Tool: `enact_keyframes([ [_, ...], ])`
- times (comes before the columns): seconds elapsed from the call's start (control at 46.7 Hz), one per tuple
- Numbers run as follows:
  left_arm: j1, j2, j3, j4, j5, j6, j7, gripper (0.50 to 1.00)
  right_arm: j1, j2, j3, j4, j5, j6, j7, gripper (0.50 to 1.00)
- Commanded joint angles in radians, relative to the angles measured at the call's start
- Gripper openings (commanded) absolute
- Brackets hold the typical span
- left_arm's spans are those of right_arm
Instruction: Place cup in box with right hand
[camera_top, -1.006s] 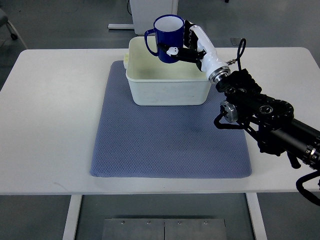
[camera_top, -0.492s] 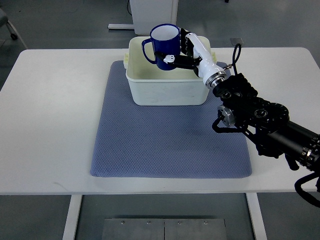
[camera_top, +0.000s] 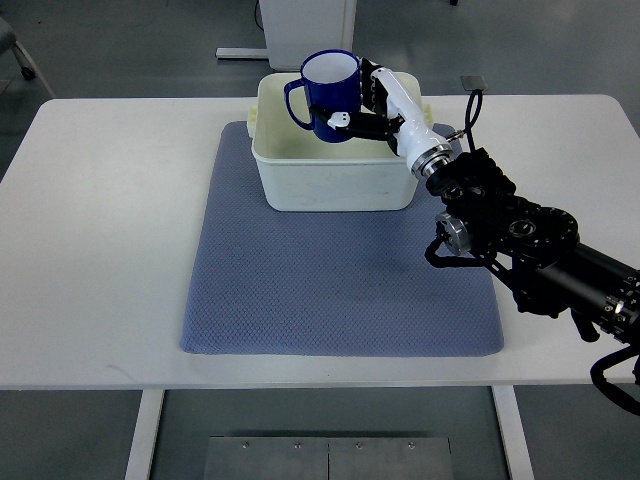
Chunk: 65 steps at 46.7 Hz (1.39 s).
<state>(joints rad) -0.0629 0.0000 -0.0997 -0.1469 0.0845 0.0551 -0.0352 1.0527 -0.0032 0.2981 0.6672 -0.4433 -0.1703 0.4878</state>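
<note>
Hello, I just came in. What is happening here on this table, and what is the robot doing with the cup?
The robot's right hand grips a blue cup, upright with its handle toward the picture's left, and holds it over the cream box. The box stands at the far end of a blue-grey mat on the white table. The cup is not yet released; whether it touches the bottom of the box cannot be told. The left arm is out of view.

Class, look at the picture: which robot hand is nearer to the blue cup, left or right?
Right. The right robot hand grips the blue cup from its right side, above the cream box. The left robot hand is out of view.
</note>
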Motion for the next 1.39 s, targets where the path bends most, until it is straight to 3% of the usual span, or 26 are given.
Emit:
enact_keyframes([
  [0.0, 0.0, 0.0, 0.0, 0.0, 0.0, 0.0, 0.0, 1.0, 0.003, -0.001, -0.001, 0.0, 0.0, 0.0, 0.0, 0.859],
  [0.214, 0.0, 0.0, 0.0, 0.0, 0.0, 0.0, 0.0, 1.0, 0.001, -0.001, -0.004, 0.003, 0.0, 0.0, 0.0, 0.985],
  [0.706, 0.0, 0.0, 0.0, 0.0, 0.0, 0.0, 0.0, 1.0, 0.017, -0.018, 0.001, 0.009, 0.001, 0.002, -0.005, 0.995],
  [1.092, 0.0, 0.0, 0.0, 0.0, 0.0, 0.0, 0.0, 1.0, 0.017, -0.19, 0.013, 0.081, 0.011, 0.006, -0.006, 0.995],
  [1.37, 0.0, 0.0, 0.0, 0.0, 0.0, 0.0, 0.0, 1.0, -0.077, -0.264, 0.121, 0.104, 0.011, 0.04, -0.032, 0.995],
])
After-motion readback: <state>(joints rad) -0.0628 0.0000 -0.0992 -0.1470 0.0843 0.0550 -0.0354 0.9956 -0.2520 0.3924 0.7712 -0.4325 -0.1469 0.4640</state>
